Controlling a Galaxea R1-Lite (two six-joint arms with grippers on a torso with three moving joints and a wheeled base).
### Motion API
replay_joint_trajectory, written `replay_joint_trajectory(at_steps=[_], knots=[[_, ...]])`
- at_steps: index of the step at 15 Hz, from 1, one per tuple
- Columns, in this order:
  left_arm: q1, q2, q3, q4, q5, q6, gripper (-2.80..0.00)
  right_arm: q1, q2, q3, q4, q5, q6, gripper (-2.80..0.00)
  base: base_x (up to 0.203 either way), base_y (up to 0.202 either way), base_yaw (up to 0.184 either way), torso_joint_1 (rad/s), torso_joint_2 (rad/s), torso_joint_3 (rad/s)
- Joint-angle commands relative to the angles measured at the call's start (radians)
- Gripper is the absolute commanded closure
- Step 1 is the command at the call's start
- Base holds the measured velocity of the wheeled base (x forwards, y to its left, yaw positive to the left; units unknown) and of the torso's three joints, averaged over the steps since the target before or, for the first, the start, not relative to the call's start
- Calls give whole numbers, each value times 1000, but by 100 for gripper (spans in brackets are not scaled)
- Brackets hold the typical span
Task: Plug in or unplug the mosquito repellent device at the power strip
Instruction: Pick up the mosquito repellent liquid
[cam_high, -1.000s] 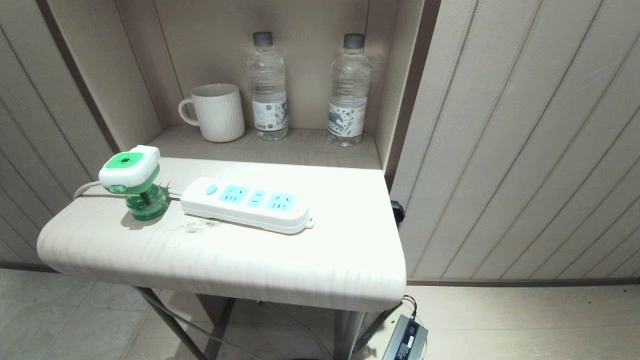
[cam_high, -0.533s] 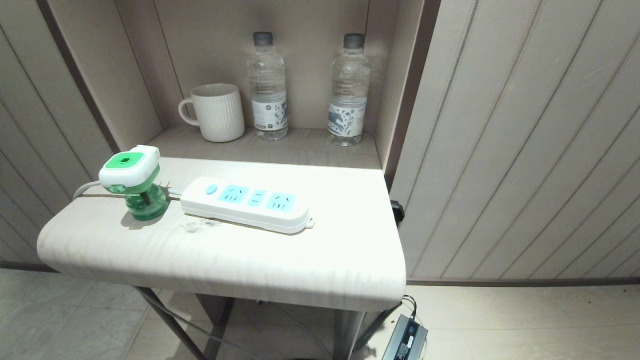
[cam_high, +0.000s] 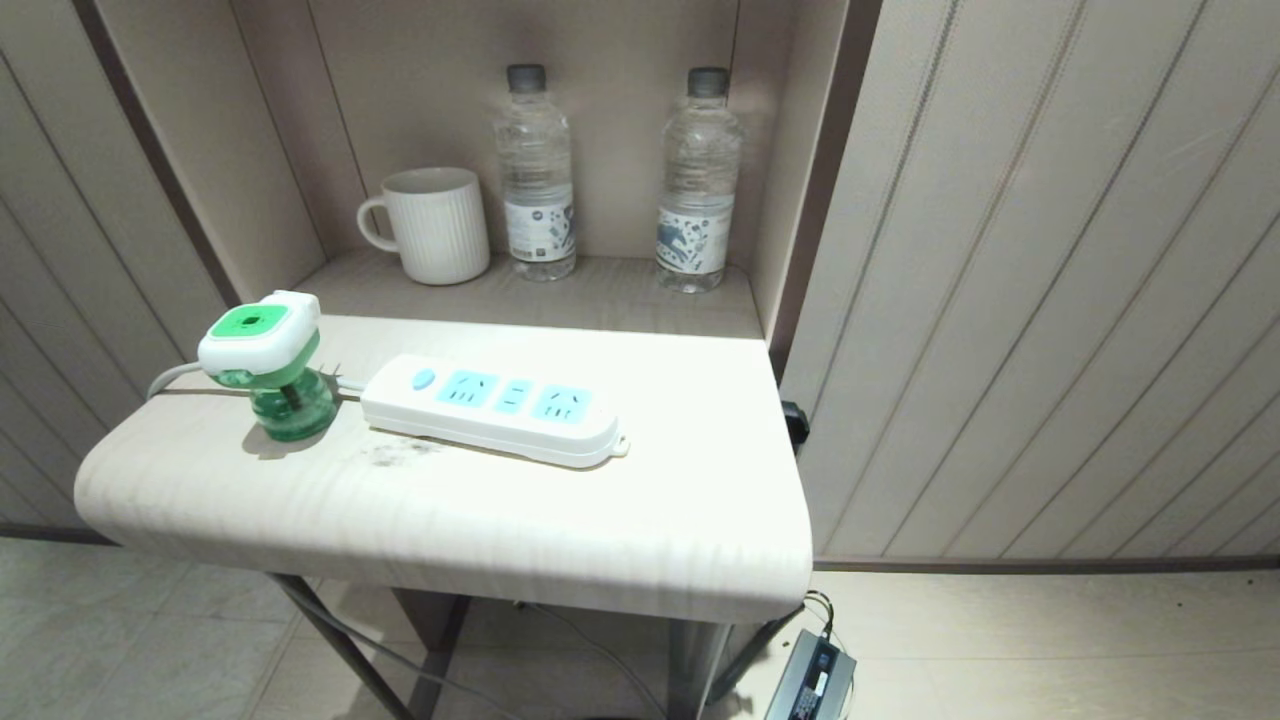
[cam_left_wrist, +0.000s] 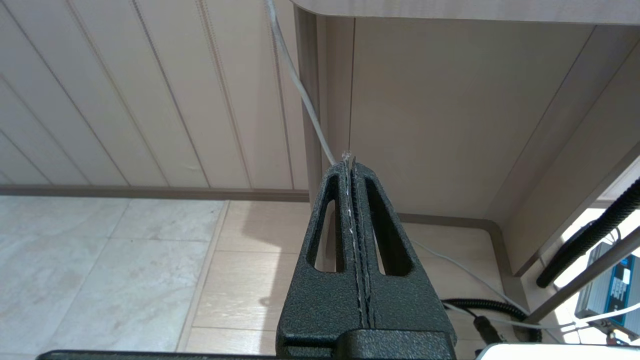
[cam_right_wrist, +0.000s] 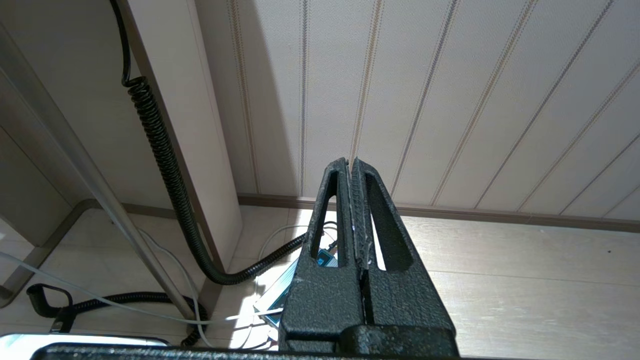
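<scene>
The mosquito repellent device (cam_high: 267, 363), green-and-white head over a green liquid bottle, stands upright on the pale table (cam_high: 600, 520) near its left end, unplugged. Just to its right lies the white power strip (cam_high: 495, 408) with three light-blue socket faces, all free, and a round blue button toward the device. Neither arm appears in the head view. My left gripper (cam_left_wrist: 349, 159) hangs shut and holding nothing below the tabletop, pointing at the table's underside and the white cord (cam_left_wrist: 300, 85). My right gripper (cam_right_wrist: 350, 162) is shut too, holding nothing, facing the panelled wall near the floor.
In the niche behind the table stand a white ribbed mug (cam_high: 432, 225) and two clear water bottles (cam_high: 535, 172) (cam_high: 697, 180). Under the table run metal legs (cam_right_wrist: 90, 185), a black coiled cable (cam_right_wrist: 165, 165) and a power adapter (cam_high: 815, 685) on the floor.
</scene>
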Motion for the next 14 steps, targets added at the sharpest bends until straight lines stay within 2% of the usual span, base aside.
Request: replay_joint_trajectory(at_steps=[1,14], knots=[[0,-1,0,1,-1,1,0,0,0,0,0,0,0,0,0,0,0,0,0,0],[0,-1,0,1,-1,1,0,0,0,0,0,0,0,0,0,0,0,0,0,0]])
